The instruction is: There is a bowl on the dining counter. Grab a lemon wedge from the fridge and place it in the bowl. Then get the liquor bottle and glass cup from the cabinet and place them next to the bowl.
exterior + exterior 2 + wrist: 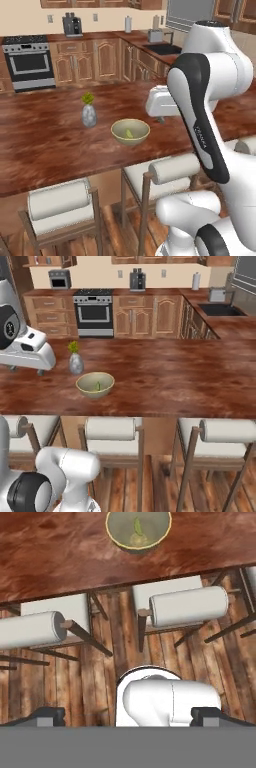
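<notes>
One olive-tan bowl (130, 131) on glossy reddish-brown counter (165, 378), lemon wedge (129, 133) inside it; small grey vase with green sprig (88, 112) just beside, toward the far side. Padded wooden stools (110, 432) along the near edge over plank floor. Steel range (93, 312), wooden drawers and sink (220, 309) against far walls. Pincer (128, 714) with tips wide apart, empty, well back from the bowl

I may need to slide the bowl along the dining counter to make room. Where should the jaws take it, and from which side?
Grip the bowl at its rim, coming straight down from above: it sits upright and shallow, too wide to span. Put one jaw inside and one outside the near wall, toward the stools, away from the small vase. Keep clear of the lemon wedge lying in its middle.
</notes>
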